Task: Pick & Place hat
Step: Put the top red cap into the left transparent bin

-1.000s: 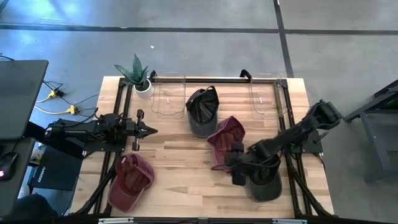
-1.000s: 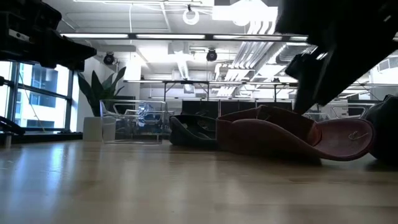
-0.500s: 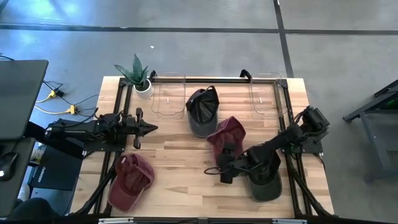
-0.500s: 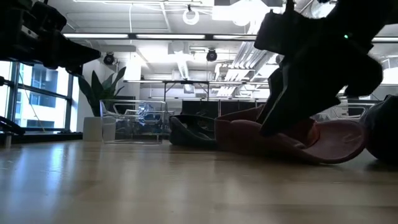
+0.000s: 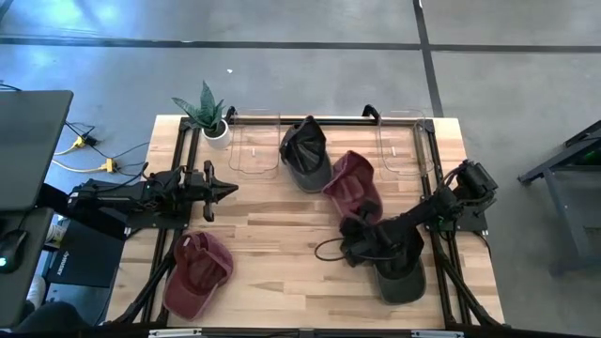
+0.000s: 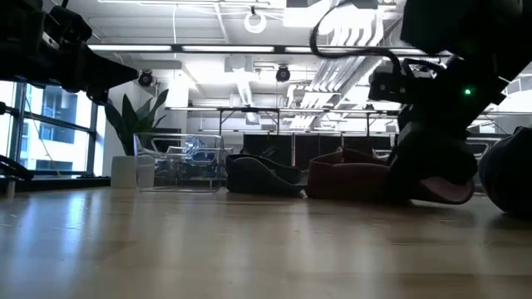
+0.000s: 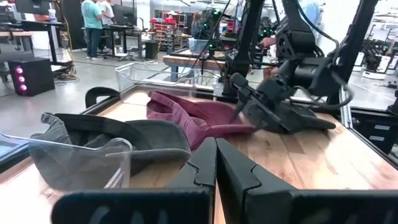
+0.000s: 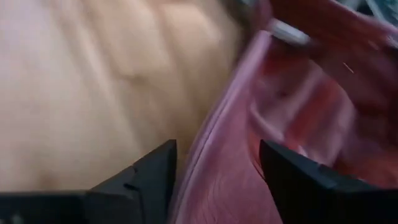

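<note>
A maroon hat [image 5: 355, 183] lies upturned on the table right of centre, its far left edge against a dark hat [image 5: 305, 155]. My right gripper [image 5: 353, 228] slants down at the maroon hat's near edge. It is open, with the hat's rim [image 8: 217, 155] between its fingers. My left gripper [image 5: 228, 191] hovers shut and level over the table's left side, pointing at both hats [image 7: 186, 115]. My right gripper's open fingers stand astride the maroon hat's near rim [image 8: 214, 146], one finger [image 8: 292, 177] over the hollow inside and one finger [image 8: 152, 174] outside above the bare wood. They come slanting down from the table's near right. The hat lies on the table. I cannot tell whether they touch the cloth.
A second maroon hat [image 5: 197, 272] lies at the near left. A dark green hat [image 5: 402, 274] lies under my right arm. Two clear bins [image 5: 255, 150] [image 5: 404, 145] stand along the far edge, with a potted plant [image 5: 208, 113] at the far left corner.
My right gripper has tipped up from steeply down to a slant and sunk to the maroon hat's near edge. The maroon hat has slid toward the table's far edge and turned. The dark hat beside it has been shoved toward the far edge too.
</note>
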### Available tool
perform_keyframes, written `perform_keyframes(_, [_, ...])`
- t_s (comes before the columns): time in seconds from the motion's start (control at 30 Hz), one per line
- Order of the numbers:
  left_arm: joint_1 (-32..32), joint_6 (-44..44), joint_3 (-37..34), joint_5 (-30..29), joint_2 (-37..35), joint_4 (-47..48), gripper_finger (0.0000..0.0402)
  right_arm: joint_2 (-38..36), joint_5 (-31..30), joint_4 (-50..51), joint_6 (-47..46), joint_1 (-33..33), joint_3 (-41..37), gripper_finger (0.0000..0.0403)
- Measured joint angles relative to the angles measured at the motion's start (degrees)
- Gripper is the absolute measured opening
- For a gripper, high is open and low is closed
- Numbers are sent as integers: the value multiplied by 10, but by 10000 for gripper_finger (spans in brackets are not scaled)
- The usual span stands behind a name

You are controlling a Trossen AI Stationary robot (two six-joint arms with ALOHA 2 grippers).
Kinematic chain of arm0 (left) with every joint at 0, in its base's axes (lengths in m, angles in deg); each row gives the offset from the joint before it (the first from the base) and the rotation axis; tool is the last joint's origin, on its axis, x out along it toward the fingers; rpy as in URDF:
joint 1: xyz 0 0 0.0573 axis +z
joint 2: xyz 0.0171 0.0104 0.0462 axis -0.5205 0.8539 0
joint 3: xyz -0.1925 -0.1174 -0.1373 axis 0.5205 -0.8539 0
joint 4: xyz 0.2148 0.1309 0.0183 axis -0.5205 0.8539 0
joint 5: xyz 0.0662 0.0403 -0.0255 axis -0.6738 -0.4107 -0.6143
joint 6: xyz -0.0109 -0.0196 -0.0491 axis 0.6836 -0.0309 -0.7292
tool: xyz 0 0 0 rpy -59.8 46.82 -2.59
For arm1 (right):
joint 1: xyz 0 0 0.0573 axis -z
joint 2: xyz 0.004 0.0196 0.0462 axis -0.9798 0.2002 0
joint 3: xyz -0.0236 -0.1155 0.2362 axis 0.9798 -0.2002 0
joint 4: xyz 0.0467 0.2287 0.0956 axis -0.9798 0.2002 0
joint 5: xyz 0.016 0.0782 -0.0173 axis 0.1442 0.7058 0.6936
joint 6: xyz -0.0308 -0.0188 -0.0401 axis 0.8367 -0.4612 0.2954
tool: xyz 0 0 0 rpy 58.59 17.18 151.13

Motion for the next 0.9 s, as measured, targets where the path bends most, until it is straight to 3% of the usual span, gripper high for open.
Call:
perform_keyframes(0.13, [0,-11,0,-1,0,0,1,0,-1,66,-64,7,0,161])
perform_keyframes(0.33, [0,-49,0,1,0,-7,1,-11,15,81,-60,7,10,18])
perform_keyframes(0.47, [0,-55,-1,18,3,-54,0,-70,25,85,-37,6,37,27])
perform_keyframes(0.6, [0,-17,-1,43,17,-141,0,-180,63,70,21,6,46,9])
perform_keyframes(0.77, [0,26,-1,70,48,-238,0,-321,126,52,78,11,46,17])
perform_keyframes(0.9, [0,36,0,70,82,-279,0,-419,183,-21,127,16,5,8])
